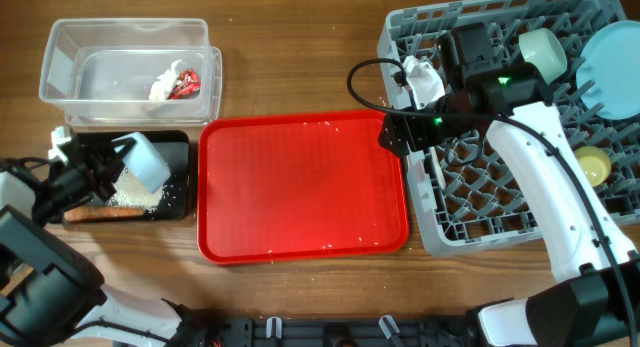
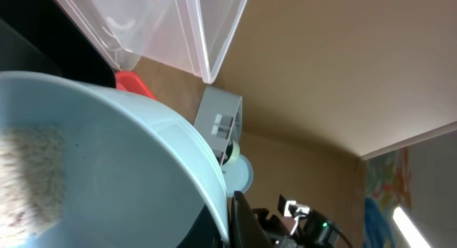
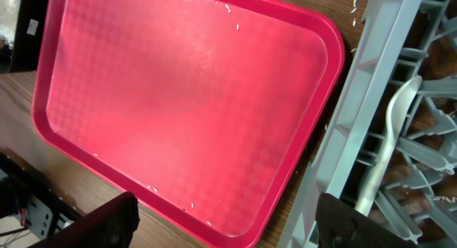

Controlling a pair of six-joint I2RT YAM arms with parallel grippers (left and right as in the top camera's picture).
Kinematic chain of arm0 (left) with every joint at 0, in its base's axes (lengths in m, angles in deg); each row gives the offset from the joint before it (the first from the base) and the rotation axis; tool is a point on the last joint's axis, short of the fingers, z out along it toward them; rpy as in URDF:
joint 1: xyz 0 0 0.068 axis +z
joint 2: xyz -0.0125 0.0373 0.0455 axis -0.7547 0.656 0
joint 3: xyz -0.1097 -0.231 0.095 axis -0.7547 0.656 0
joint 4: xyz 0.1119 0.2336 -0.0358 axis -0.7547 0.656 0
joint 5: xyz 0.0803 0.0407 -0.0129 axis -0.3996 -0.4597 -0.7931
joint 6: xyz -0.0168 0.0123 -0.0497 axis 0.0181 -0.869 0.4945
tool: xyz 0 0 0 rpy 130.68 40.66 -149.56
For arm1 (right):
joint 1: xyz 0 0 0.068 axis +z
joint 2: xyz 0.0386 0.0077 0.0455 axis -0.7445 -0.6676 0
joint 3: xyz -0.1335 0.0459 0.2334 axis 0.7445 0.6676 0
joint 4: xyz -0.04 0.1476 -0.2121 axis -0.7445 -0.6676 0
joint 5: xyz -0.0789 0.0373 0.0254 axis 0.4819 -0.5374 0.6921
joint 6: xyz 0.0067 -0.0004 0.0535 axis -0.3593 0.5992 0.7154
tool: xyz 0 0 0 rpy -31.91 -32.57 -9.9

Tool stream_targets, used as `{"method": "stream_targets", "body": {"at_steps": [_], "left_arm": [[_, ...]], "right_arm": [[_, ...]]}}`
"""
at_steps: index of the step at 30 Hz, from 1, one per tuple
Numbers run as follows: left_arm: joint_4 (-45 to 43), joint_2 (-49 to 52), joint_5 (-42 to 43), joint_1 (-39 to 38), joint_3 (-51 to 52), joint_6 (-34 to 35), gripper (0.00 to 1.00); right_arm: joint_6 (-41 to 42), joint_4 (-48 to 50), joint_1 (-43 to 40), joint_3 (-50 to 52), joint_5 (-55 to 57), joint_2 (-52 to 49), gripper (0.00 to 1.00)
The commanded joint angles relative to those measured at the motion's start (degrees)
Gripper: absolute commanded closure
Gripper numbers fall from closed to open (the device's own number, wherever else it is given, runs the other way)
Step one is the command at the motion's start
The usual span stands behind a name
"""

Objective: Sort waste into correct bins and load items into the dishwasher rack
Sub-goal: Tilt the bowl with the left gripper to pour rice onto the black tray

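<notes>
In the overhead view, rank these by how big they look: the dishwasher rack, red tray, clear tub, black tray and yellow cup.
1. dishwasher rack, cut off at the frame edge
2. red tray
3. clear tub
4. black tray, partly under the light blue bowl
5. yellow cup

Two bowls (image 1: 148, 165) (image 1: 545, 49), two bins (image 1: 100, 77) (image 1: 170, 139); one plate (image 1: 615, 52), cup (image 1: 592, 165), rack (image 1: 440, 232), seemingly spoon (image 3: 400, 105).

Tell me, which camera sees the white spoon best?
The right wrist view. There the white spoon lies in the grey rack, with nearly its whole length showing. In the overhead view it is only a thin white sliver among the pegs. The left wrist view does not show it.
</notes>
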Motion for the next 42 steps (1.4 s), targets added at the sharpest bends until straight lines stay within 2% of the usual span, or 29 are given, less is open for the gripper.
{"method": "stream_targets", "body": {"at_steps": [1,6,8,9,11,29,31,33,34,36,37,40,42], "left_arm": [[1.46,0.42,3.23,3.34,0.37,-1.84,0.96],[1.16,0.42,4.04,3.56,0.37,-1.90,0.96],[1.92,0.37,11.45,3.50,0.37,-8.52,0.96],[1.46,0.37,11.91,3.50,0.37,-10.14,0.96],[0.87,0.37,8.63,3.56,0.37,-6.40,0.96],[0.44,0.35,8.22,3.52,0.37,-7.19,0.96],[0.44,0.37,9.53,3.17,0.37,-9.75,0.96],[0.28,0.35,4.83,2.99,0.37,-6.67,0.96],[1.57,0.35,5.03,2.93,0.37,-5.86,0.96],[4.11,0.24,10.40,2.25,0.37,-11.78,0.96],[4.76,0.15,11.17,1.62,0.37,-12.11,0.96],[5.90,-0.83,9.09,-1.16,0.37,-12.94,0.96],[8.22,-4.07,7.41,-4.83,0.33,-18.12,0.96]], "right_arm": [[0.22,-0.07,0.02,0.28,0.63,-0.70,0.19],[0.50,-0.09,0.02,0.28,0.63,-0.70,0.19],[0.63,-0.11,0.02,0.28,0.66,-0.70,0.19],[0.66,-0.09,0.02,0.28,0.66,-0.70,0.19],[0.66,-0.09,0.02,0.28,0.63,-0.70,0.20],[1.64,-0.11,0.02,0.28,1.05,-0.70,0.19],[1.62,-0.09,0.02,0.28,1.05,-0.70,0.19],[1.64,-0.09,0.02,0.28,1.05,-0.70,0.19],[1.60,-0.09,0.02,0.28,1.05,-0.70,0.18],[1.57,-0.11,0.02,0.28,1.05,-0.70,0.19],[1.57,-0.13,0.02,0.28,1.05,-0.70,0.19],[1.64,-0.11,0.02,0.28,1.05,-0.70,0.18],[1.60,-0.28,0.02,0.28,1.11,-0.70,0.19]]}}
